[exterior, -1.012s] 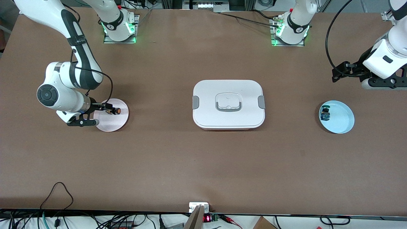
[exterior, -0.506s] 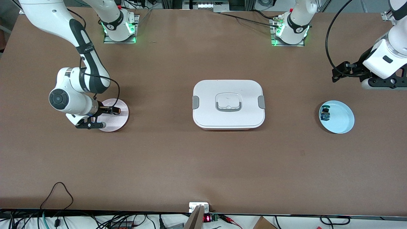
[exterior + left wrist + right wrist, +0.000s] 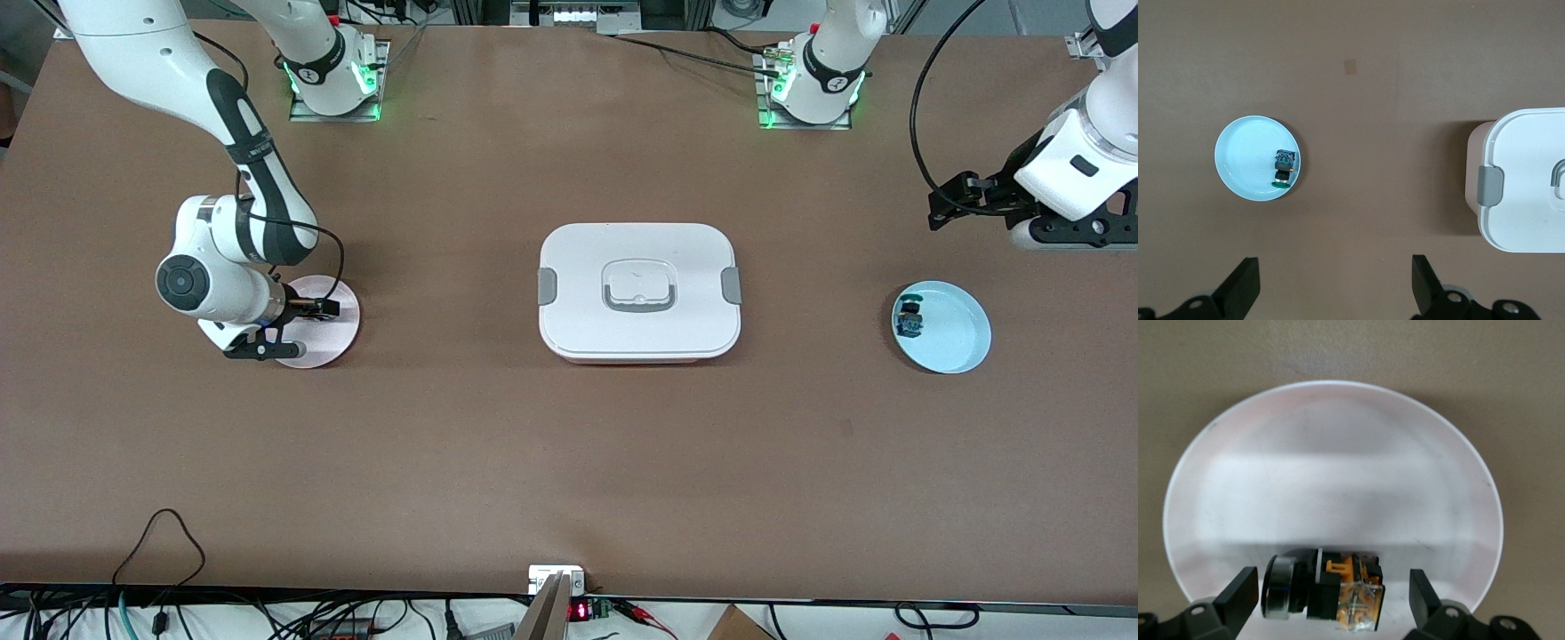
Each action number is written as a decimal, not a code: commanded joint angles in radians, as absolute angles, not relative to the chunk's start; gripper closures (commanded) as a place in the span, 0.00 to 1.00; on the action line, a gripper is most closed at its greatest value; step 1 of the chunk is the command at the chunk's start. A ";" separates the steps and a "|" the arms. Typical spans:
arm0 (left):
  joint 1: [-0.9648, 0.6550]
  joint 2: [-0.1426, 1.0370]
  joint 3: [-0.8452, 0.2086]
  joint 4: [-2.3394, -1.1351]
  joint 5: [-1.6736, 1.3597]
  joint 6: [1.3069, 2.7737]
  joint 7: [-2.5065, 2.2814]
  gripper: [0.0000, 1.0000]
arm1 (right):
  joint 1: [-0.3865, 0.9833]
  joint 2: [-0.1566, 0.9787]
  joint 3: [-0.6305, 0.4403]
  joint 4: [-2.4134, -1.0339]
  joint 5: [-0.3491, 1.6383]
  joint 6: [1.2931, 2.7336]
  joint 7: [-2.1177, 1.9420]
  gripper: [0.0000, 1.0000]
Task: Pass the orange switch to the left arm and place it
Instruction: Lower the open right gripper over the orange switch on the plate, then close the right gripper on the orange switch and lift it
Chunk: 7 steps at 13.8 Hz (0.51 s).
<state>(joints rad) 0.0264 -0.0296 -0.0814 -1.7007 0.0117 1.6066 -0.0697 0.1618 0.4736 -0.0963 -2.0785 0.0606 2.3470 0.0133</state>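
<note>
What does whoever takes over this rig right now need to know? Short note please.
Right tool: open, low over the pink plate, fingers either side of the orange switch, which lies on the plate; no grip yet.
Left tool: open, waiting above the table at the left arm's end, near the blue plate.
Box: closed, mid-table between the plates.
Done: approach.
Left: grasp, handover clear of the box, placement.

On the brown table (image 3: 498, 462) a white box (image 3: 639, 291) is set at the middle, with a pink plate (image 3: 331, 333) toward the right arm's end and a blue plate (image 3: 953, 329) toward the left arm's end.
</note>
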 commanded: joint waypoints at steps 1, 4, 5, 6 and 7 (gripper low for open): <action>0.032 -0.018 -0.087 -1.674 0.002 1.586 -0.074 0.00 | 0.167 0.462 -0.091 -2.118 0.071 2.387 0.026 0.00; 0.031 -0.018 -0.087 -1.674 0.002 1.586 -0.074 0.00 | 0.173 0.462 -0.091 -2.131 0.071 2.387 0.026 0.00; 0.031 -0.018 -0.087 -1.672 0.002 1.586 -0.074 0.00 | 0.173 0.462 -0.091 -2.131 0.071 2.387 0.026 0.00; 0.031 -0.018 -0.089 -1.672 0.002 1.586 -0.074 0.00 | 0.173 0.462 -0.092 -2.131 0.071 2.387 0.026 0.00; 0.031 -0.018 -0.087 -1.672 0.002 1.586 -0.074 0.00 | 0.173 0.462 -0.091 -2.131 0.071 2.387 0.026 0.00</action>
<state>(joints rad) 0.0263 -0.0296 -0.0817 -1.7008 0.0117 1.6065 -0.0697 0.1702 0.4761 -0.0941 -2.1108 0.0606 2.3705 0.0135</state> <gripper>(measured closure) 0.000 0.000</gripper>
